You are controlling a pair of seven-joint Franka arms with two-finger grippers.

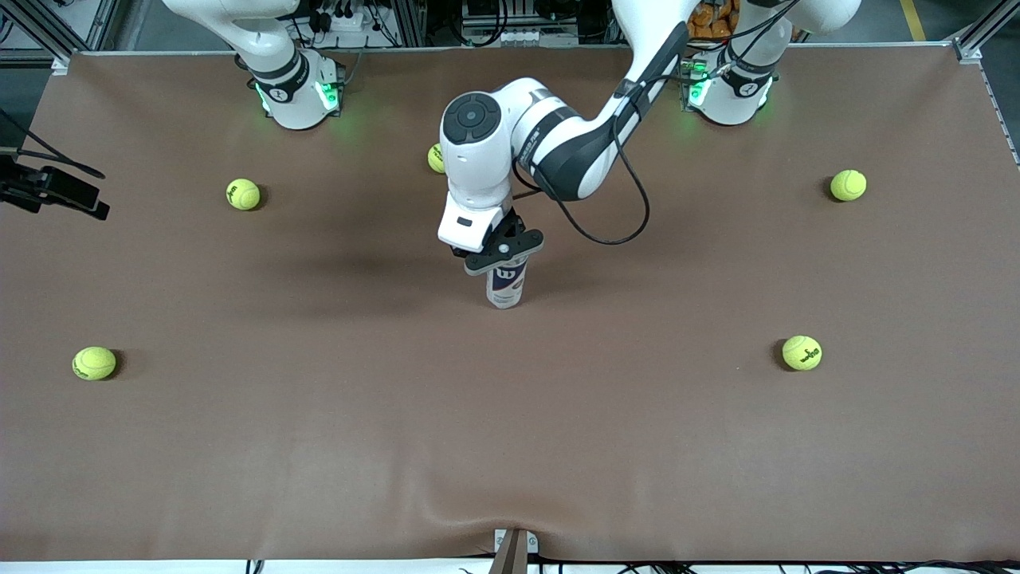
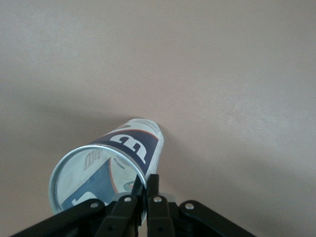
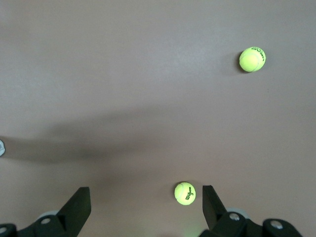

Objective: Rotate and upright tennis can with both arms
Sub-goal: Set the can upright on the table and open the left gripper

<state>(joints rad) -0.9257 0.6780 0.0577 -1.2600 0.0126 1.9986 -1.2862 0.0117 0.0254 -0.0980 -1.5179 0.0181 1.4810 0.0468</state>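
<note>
The tennis can (image 1: 507, 285) stands upright at the table's (image 1: 510, 446) centre — its silver rim pinched between the closed fingers of the left gripper (image 1: 504, 253). The right gripper (image 3: 145, 207) waits with fingers spread wide above the table, over a tennis ball (image 3: 185, 193) — empty.
</note>
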